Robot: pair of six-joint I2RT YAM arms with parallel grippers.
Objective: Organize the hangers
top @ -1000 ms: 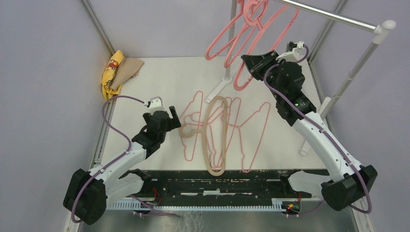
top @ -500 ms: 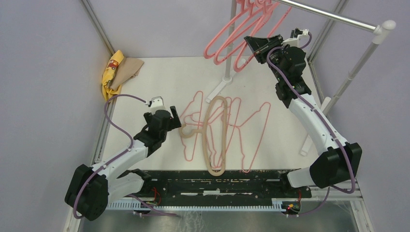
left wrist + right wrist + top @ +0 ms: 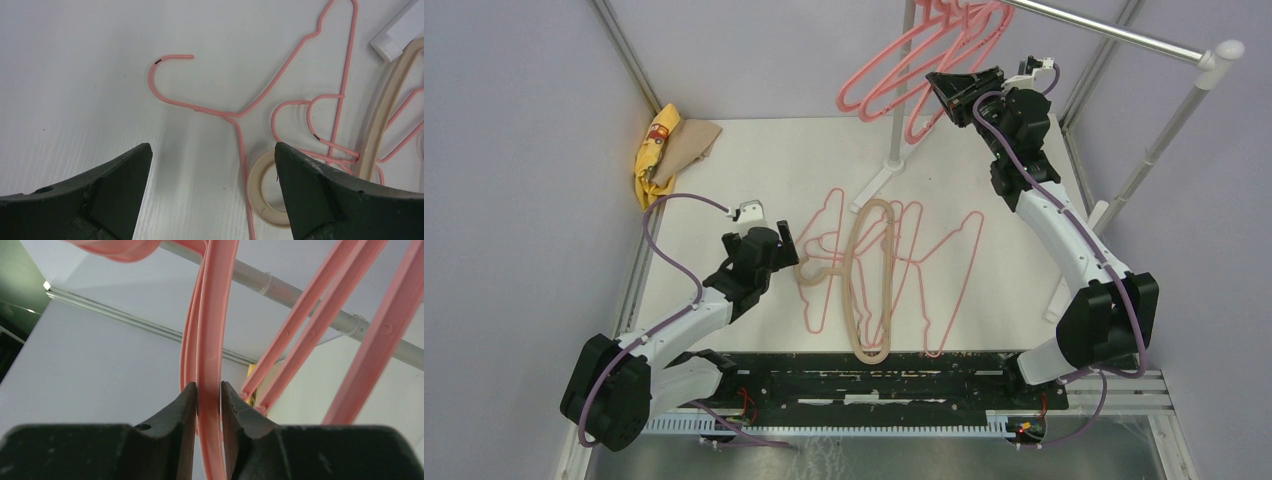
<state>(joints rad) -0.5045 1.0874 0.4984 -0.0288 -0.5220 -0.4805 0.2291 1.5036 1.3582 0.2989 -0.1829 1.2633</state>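
Several thick pink plastic hangers (image 3: 894, 80) are up at the silver rail (image 3: 1114, 35). My right gripper (image 3: 936, 84) is raised and opening around the bar of one pink plastic hanger (image 3: 210, 340), the jaws still close to both its sides. Thin pink wire hangers (image 3: 944, 270) and a thick beige hanger (image 3: 872, 285) lie tangled on the table's middle. My left gripper (image 3: 786, 240) is open and empty, low over the table just left of the pile. In the left wrist view a wire hanger's hook (image 3: 170, 75) lies ahead and the beige hanger's ring (image 3: 262, 187) sits by the right fingertip.
The white-and-silver rail stand has a post (image 3: 902, 90) with a foot (image 3: 874, 185) on the table's back middle and another post (image 3: 1159, 140) at the right. Yellow and tan cloths (image 3: 669, 145) lie at the back left corner. The table (image 3: 754, 170) is white.
My right gripper has moved back toward the rail, bringing the pink plastic hanger along with it; the hanging bunch has swung up and left. The left arm has not moved.
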